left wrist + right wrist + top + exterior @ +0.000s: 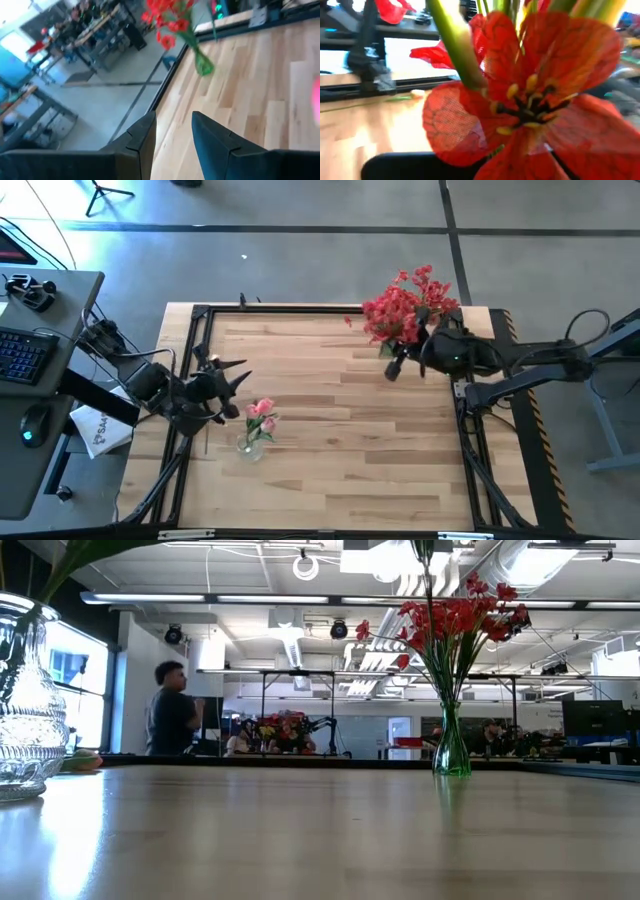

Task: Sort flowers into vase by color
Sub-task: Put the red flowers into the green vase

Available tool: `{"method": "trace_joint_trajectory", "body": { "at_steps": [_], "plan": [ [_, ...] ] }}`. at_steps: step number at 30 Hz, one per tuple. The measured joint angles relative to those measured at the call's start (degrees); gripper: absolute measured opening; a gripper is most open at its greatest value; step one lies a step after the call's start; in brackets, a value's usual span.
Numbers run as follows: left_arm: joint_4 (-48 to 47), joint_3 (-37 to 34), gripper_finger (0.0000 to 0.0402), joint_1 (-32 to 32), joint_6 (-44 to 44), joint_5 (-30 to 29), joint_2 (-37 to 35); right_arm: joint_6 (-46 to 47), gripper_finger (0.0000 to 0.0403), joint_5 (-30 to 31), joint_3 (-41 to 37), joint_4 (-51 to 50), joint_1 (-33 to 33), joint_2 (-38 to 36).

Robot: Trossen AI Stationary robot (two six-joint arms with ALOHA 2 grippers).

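1. High view: wooden table (340, 430) framed by a dark rail, seen from straight above. Red flowers (405, 305) bunched near the far right corner, standing in a green vase (388, 348) barely visible under the blooms. Pink flowers (261, 416) in a clear glass vase (251, 444) toward the near left part of the tabletop, well apart from the red bunch. Left gripper (238, 392) hovering just beside the pink blooms, fingers spread apart and empty. Right gripper (395, 367) close against the red bunch, at its near side; impossible to tell here whether its fingers are parted or pressed together. Desk with keyboard (20, 352) and mouse (32, 425) off the left edge of the table.

2. Low view: level across the tabletop. Green vase (451, 745) upright right of centre, with red flowers (455, 610) fanning out above it. Clear glass vase (28, 700) large at the left edge. A person (172, 710) standing in the room behind the table, left of centre.

3. Left wrist view: two dark fingers (215, 142) apart, nothing between them, over the plank surface beside the table's edge. Red flowers (167, 20) and green vase (202, 62) farther off, near the table's rail.

4. Right wrist view: filled almost wholly by one open red blossom (535, 100) with yellow stamens, plus a thick green stem (452, 42) beside it. Finger state not visible.
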Motion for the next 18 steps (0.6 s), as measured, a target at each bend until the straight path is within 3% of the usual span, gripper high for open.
{"method": "trace_joint_trajectory", "body": {
  "at_steps": [8, 10, 13, 18],
  "plan": [
    [14.62, 1.98, 0.0115, -6.02, 15.63, -0.13, -2.02, 6.6, 0.0004, -20.58, -5.49, -5.78, 1.47, -5.41],
    [16.24, 3.31, 0.0115, -7.55, 17.67, -0.15, -2.47, 9.24, 0.0004, -21.6, -5.54, -9.82, 2.91, -6.27],
    [16.36, 5.03, 0.0115, -9.88, 17.5, -0.22, -3.15, 14.7, 0.0004, -15.82, -5.54, -16.89, 5.83, -8.1],
    [14.58, 5.18, 0.0115, -12.82, 13.17, -3.0, -4.08, 23.22, 0.0004, 5.82, -5.54, -28.28, 10.43, -13.72]
  ]
}}
